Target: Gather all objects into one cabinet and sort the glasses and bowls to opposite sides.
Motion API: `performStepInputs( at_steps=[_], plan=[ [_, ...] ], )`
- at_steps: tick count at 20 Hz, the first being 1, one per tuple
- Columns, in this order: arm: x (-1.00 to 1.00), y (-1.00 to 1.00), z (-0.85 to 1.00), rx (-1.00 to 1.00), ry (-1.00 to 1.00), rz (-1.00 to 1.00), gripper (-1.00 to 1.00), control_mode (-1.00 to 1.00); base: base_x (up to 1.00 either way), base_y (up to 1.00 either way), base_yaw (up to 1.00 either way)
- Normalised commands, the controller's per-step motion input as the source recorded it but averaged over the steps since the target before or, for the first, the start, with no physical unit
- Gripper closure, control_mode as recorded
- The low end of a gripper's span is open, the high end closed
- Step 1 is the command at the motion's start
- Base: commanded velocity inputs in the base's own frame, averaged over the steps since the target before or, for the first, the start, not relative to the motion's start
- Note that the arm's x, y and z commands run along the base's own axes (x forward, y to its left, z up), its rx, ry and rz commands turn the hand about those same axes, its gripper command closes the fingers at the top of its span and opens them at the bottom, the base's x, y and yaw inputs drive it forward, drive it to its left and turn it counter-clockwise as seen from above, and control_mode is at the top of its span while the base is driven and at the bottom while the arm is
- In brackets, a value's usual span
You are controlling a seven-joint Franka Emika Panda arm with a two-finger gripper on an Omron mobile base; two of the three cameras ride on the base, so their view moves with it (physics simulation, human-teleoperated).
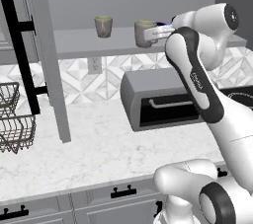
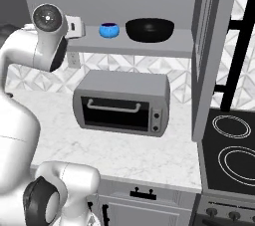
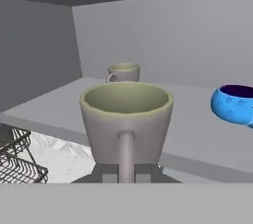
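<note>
Gripper (image 3: 126, 172) is closing on the handle of mug 1 (image 3: 126, 119), just over the cabinet shelf (image 3: 197, 134) edge. Mug 2 (image 3: 123, 72) is sitting further back, blue bowl (image 3: 233, 103) beside. Rigid, likely fragile, slick; handle grip is risking swing.

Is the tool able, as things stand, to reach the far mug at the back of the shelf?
Probably not directly. The tool sits at the handle of the near mug, which stands squarely in front of the far mug. The open shelf beside them leaves room to go around.
</note>
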Motion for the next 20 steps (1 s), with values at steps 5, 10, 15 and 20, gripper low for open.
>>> performStepInputs(
  at_steps=[5,10,15,20],
  plan=[
    [0.47,0.20,-0.33,-0.01,-0.24,0.00,1.00,-1.00,0.00,0.00,0.00],
    [0.53,0.09,-0.22,-0.01,-0.07,0.00,1.00,-1.00,0.00,0.00,0.00],
    [0.67,0.00,-0.06,0.00,0.04,0.00,1.00,-1.00,0.00,0.00,0.00],
    [0.68,0.00,-0.04,0.00,0.05,0.01,1.00,-1.00,0.00,0.00,0.00]
  ],
)
